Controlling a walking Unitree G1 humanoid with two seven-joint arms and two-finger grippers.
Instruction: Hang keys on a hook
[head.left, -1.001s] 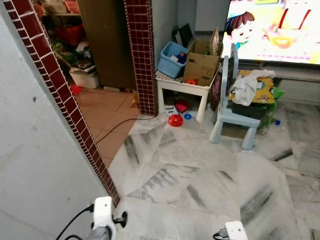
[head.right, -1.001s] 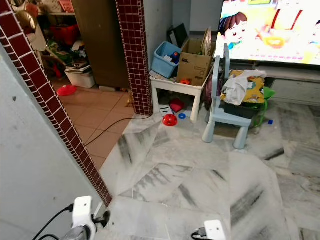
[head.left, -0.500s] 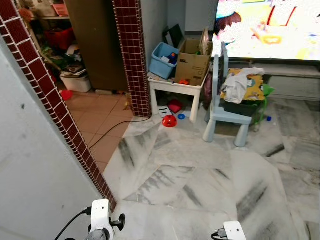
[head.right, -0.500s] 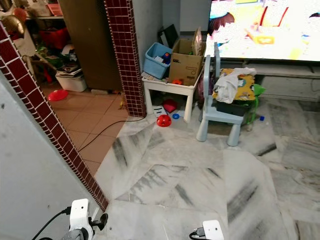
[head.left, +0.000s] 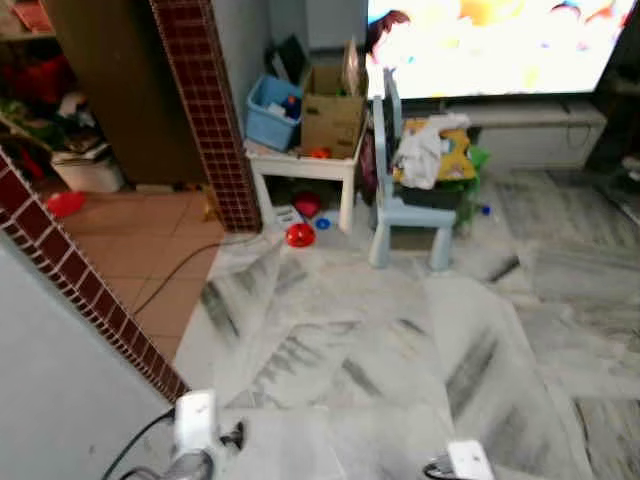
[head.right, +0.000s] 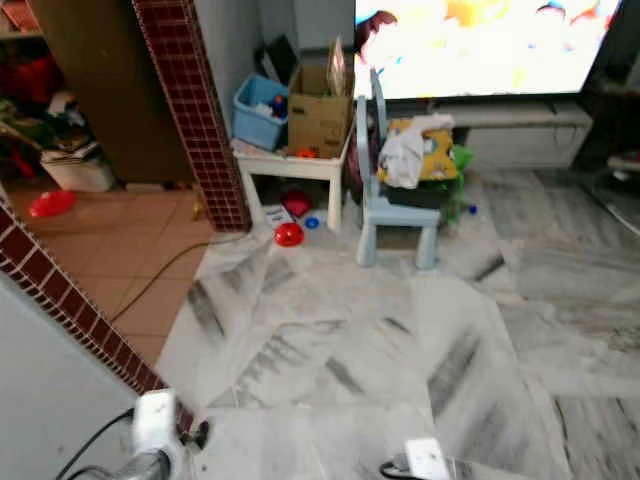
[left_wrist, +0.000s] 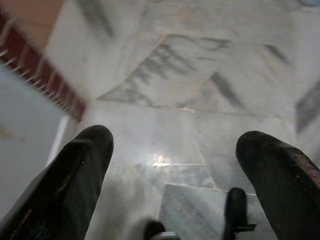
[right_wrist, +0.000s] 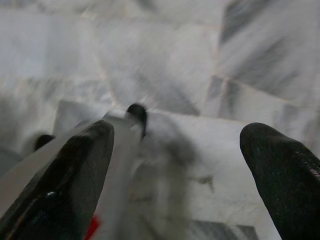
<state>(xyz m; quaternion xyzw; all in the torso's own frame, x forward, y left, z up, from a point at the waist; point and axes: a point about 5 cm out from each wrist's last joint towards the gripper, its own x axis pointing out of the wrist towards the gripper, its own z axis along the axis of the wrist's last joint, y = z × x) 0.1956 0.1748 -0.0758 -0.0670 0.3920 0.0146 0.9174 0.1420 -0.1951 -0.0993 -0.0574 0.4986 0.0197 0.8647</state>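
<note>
Open marble floor (head.left: 380, 350) straight ahead, hemmed on the left by tiled wall edge (head.left: 90, 300) and red pillar (head.left: 205, 110), farther on by white table (head.left: 300, 170), blue chair (head.left: 405, 210) and cord (head.left: 170, 280).

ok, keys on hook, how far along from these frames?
No keys or hook can be made out. Left tool and right tool both hang open over the marble floor, holding nothing. The views are blurred. This fits either searching for the keys or having already hung them.
</note>
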